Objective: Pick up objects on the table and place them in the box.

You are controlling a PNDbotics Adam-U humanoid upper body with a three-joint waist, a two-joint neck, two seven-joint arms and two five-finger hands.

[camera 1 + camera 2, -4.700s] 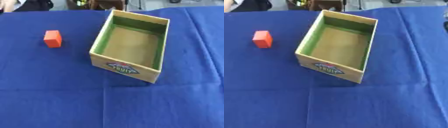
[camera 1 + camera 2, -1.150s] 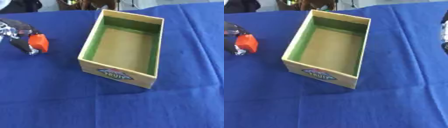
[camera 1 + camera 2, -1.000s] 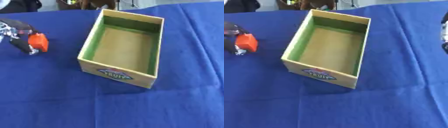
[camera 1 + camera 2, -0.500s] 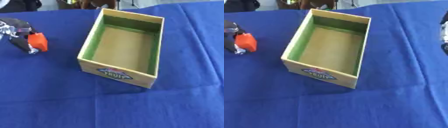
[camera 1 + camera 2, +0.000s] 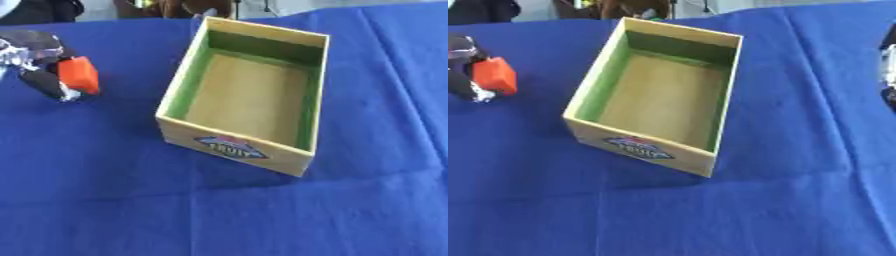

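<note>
An orange block is held at the far left, with my left hand shut on it, fingers curled round its left side. Hand and block hang just above the blue cloth, left of the box. The open wooden box with green inner walls and a fruit label on its front stands in the middle, nothing inside it. A small part of my right hand shows at the right edge of the right eye view; its fingers cannot be made out.
A blue cloth covers the whole table. Dark objects and a person's dark clothing line the far edge.
My left hand has lifted the orange block slightly. The box has stayed put.
</note>
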